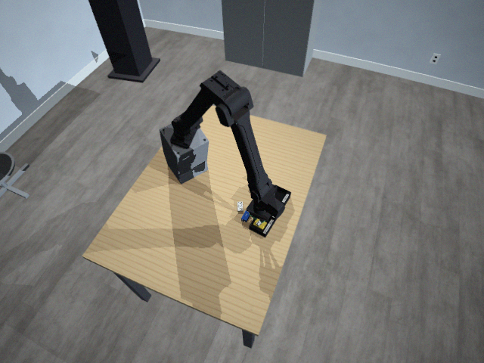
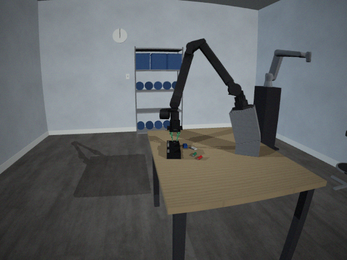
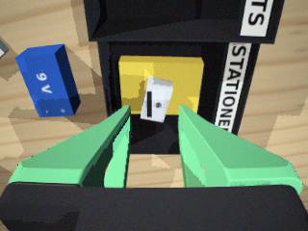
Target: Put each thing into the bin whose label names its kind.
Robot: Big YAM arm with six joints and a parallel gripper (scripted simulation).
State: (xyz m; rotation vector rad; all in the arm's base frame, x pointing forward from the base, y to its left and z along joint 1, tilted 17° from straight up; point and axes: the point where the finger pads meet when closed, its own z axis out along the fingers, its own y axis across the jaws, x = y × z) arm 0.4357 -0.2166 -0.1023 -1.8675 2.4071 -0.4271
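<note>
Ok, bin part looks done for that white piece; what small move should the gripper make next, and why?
Probably rise straight up, clear of the bin walls, before turning to anything else. The green fingers stand apart with nothing between them, and the white sharpener-like piece lies on the yellow block inside the STATIONERY bin.

In the wrist view, the upper bin (image 3: 183, 21) runs off at twelve o'clock, leaving only "TS" of its label (image 3: 255, 18); at nine o'clock, a pale thing (image 3: 2, 49) is mostly cut off, its kind unclear.
</note>
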